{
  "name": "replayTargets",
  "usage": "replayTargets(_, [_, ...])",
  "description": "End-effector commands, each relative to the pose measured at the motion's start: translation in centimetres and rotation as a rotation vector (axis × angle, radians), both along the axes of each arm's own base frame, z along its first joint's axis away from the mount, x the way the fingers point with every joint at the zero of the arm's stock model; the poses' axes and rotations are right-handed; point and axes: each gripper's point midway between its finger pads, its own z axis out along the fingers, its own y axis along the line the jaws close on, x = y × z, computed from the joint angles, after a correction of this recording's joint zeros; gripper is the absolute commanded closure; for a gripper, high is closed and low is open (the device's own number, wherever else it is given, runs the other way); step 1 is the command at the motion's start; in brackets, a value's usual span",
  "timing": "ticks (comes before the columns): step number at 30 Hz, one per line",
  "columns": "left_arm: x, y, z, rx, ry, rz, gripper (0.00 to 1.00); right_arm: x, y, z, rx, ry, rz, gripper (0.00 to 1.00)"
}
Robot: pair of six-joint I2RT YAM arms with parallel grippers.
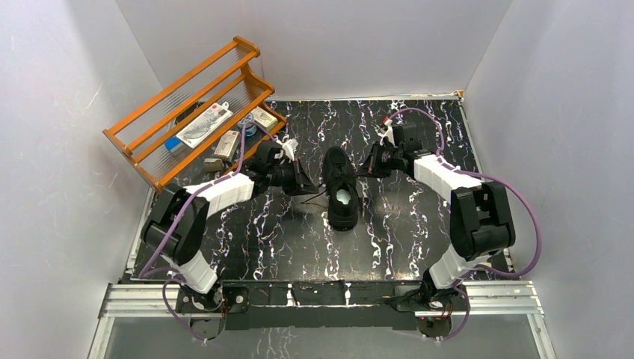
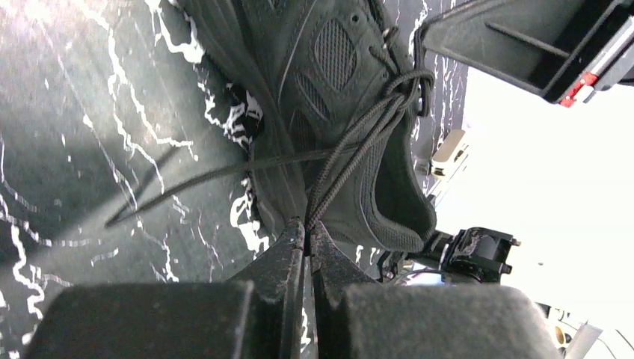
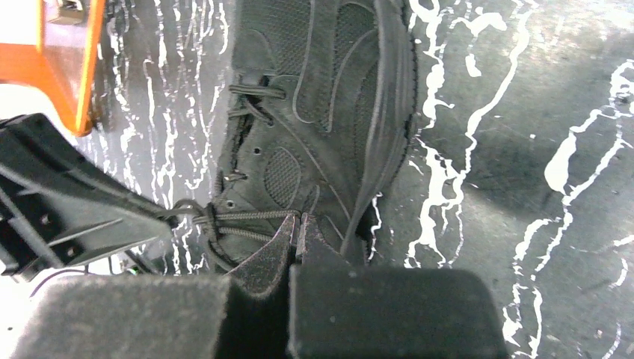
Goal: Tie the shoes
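At the far left stands an orange wooden rack [image 1: 191, 112] with small packets on it, close behind the left arm. The left gripper [image 2: 306, 230] has its jaws pressed together on the black laces [image 2: 351, 149], and a few strands run tight from its tips up to the crossing at the eyelets. One more strand lies slack on the marbled table [image 1: 419, 224], trailing away from the shoe.

The shoe [image 1: 340, 191] lies in the middle of the table, sole down, between both grippers. Its long axis goes from far to near — toe to the back wall, heel and pale insole toward the arm bases. So the held laces cross this axis roughly at a right angle. Each gripper is just beside the shoe on its own side, and neither looks clearly nearer.

The right gripper [image 3: 295, 228] is closed too, pinching lace strands that go taut across the upper toward the same crossing.

I judge that the coming move is a pull outward, the left arm to the left and the right arm to the right, to tighten the crossing. On the left the room is limited by the rack. On the right there is more bare table before the side wall. The shoe is not held down — an unequal pull could drag or turn it.
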Motion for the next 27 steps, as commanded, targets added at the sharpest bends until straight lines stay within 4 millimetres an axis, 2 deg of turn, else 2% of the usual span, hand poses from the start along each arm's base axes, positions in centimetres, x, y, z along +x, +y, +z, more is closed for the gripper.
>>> replayTargets(1, [-0.7, 1.0, 2.1, 0.006, -0.002, 0.058, 1.00, 1.8, -1.7, 2.4, -0.080, -0.108, -0.055, 1.00])
replayTargets(4, [-0.7, 1.7, 1.9, 0.040, 0.007, 0.103, 1.00, 2.0, -2.2, 2.3, -0.112, -0.110, -0.060, 1.00])
replayTargets(9, [-1.5, 2.6, 0.2, 0.084, 0.065, 0.140, 1.00, 2.5, -4.5, 1.1, -0.217, -0.037, -0.159, 1.00])
replayTargets(12, [-2.2, 3.3, -1.1, 0.134, 0.115, 0.153, 1.00, 2.8, -5.2, 0.8, -0.219, -0.029, -0.187, 1.00])
replayTargets(20, [-3.2, 6.3, -2.8, 0.297, 0.121, 0.199, 1.00, 3.3, -7.2, 0.2, -0.282, 0.003, -0.273, 1.00])
replayTargets(24, [-3.6, 6.6, -3.3, 0.307, 0.126, 0.188, 1.00, 3.7, -8.6, -0.2, -0.328, 0.027, -0.351, 1.00])
replayTargets(27, [-3.7, 6.8, -3.9, 0.321, 0.145, 0.205, 1.00, 4.0, -10.4, -0.5, -0.395, 0.017, -0.426, 1.00])
